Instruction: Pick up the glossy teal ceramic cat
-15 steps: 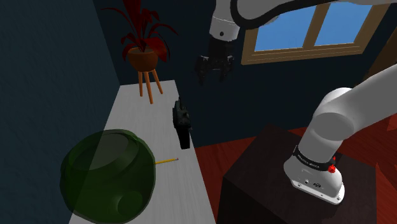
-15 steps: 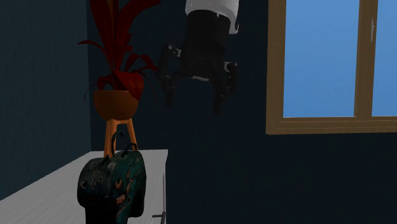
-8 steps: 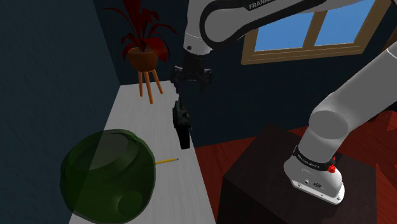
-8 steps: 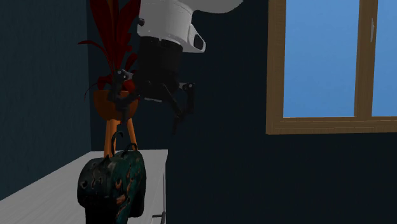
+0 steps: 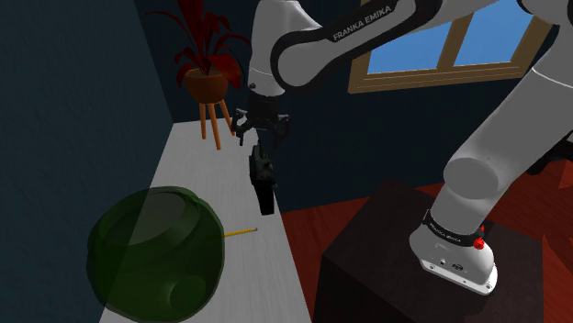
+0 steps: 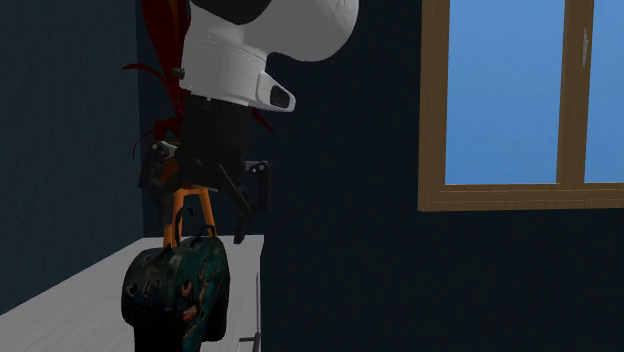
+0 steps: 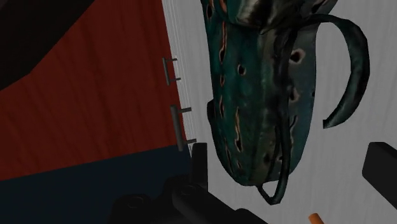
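Your end effector, fingers apart, hangs just above the glossy mottled teal cat figurine, whose long axis crosses their gap.

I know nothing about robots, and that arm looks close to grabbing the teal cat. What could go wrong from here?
The teal cat stands near the white table's edge above the red floor, so a nudge might tip it off. In the wrist view it sits nearer one finger of the open gripper than the other, so that finger may touch first and push it. Its thin curved tail could snag.
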